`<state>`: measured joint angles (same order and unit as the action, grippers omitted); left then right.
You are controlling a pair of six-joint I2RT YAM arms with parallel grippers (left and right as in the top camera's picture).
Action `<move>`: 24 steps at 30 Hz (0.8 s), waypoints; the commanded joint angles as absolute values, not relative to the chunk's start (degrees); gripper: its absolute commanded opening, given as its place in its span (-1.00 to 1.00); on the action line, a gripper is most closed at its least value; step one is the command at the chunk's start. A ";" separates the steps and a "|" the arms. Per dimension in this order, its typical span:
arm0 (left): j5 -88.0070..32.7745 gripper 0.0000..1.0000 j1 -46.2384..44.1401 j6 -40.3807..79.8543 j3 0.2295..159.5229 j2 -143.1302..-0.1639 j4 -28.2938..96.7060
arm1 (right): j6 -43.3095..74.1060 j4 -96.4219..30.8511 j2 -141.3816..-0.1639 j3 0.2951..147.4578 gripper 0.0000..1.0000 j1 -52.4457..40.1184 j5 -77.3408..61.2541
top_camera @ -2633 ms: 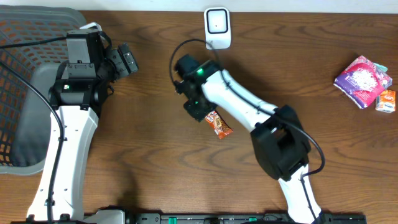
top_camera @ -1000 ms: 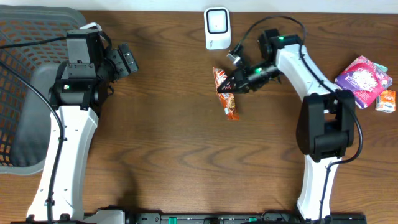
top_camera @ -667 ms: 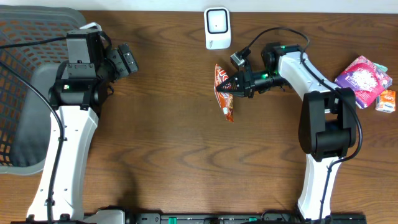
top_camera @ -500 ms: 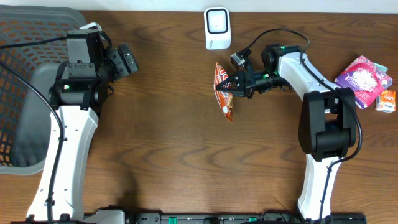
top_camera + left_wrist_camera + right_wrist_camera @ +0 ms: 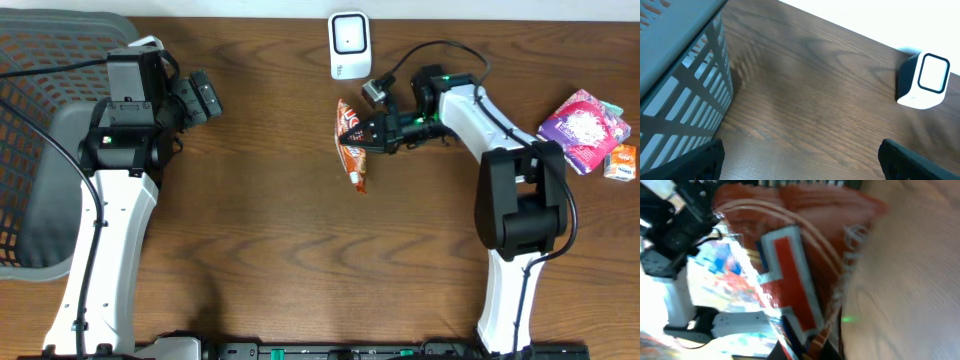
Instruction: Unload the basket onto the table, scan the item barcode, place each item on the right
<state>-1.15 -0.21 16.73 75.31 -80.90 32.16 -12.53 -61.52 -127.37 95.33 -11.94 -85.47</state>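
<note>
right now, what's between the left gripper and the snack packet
Nothing. The overhead view shows only bare wood table between the open left gripper and the snack packet, which the right gripper holds.

Table top [image 5: 250, 250]: dark brown wood, strong grain, smooth with a low sheen. Snack packet [image 5: 351, 140]: thin orange-red plastic film, crinkled and glossy, throwing bright reflections in the right wrist view; the pink pouch [image 5: 583, 128] looks like shiny film as well. Scanner [image 5: 350, 45]: smooth white plastic with a glossier face panel; basket [image 5: 40, 60]: matt grey plastic lattice; arm shells [image 5: 110, 230]: smooth white plastic with matt black joints.
</note>
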 commanded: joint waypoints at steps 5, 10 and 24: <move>-0.86 0.96 -0.19 16.82 75.99 -81.19 32.14 | 17.82 -50.28 -127.87 106.83 -0.98 -16.88 -43.88; -0.86 0.96 -0.19 16.82 75.99 -81.19 32.14 | 23.57 -46.48 -127.87 117.32 -0.98 -19.42 -12.05; -0.86 0.96 -0.19 16.82 75.99 -81.19 32.14 | 30.96 -11.73 -134.78 118.80 -0.81 -21.19 7.01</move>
